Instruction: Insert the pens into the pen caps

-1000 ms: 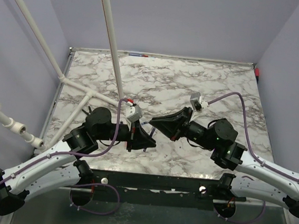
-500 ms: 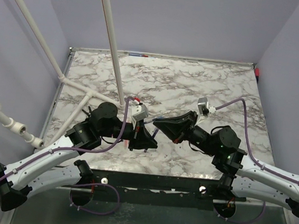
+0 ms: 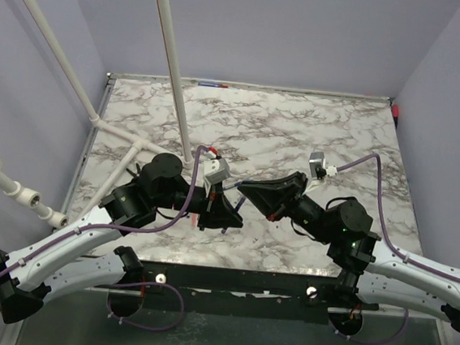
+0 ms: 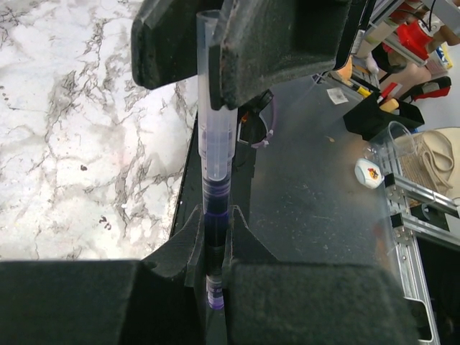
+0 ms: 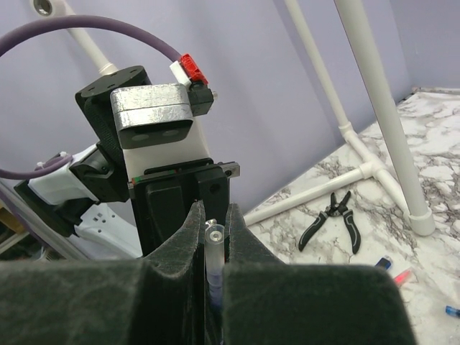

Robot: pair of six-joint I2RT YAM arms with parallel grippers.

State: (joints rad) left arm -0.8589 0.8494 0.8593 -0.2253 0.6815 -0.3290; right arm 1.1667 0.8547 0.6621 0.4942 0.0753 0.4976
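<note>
My right gripper [image 5: 213, 219] is shut on a translucent pen cap [image 5: 213, 248]. The cap's round end shows between its fingers. My left gripper [image 4: 214, 226] is shut on the dark blue pen. In the left wrist view the cap [image 4: 213, 122] runs straight from the right gripper [image 4: 208, 43] down over the pen's end. In the top view the left gripper [image 3: 228, 209] and the right gripper [image 3: 243, 190] meet tip to tip above the near middle of the table. A red pen [image 5: 402, 275] and small blue pieces [image 5: 384, 262] lie on the marble. The black pen is out of view.
Long white pipes [image 3: 171, 61] lean over the left half of the marble table [image 3: 315, 132], with a pipe tee beside them [image 5: 370, 169]. Black pliers [image 5: 335, 220] lie near the pipes. Small red and blue items [image 3: 210, 82] sit at the table's far edge.
Both grippers stayed nearly in place. The two still meet, with the pen's end in the cap.
</note>
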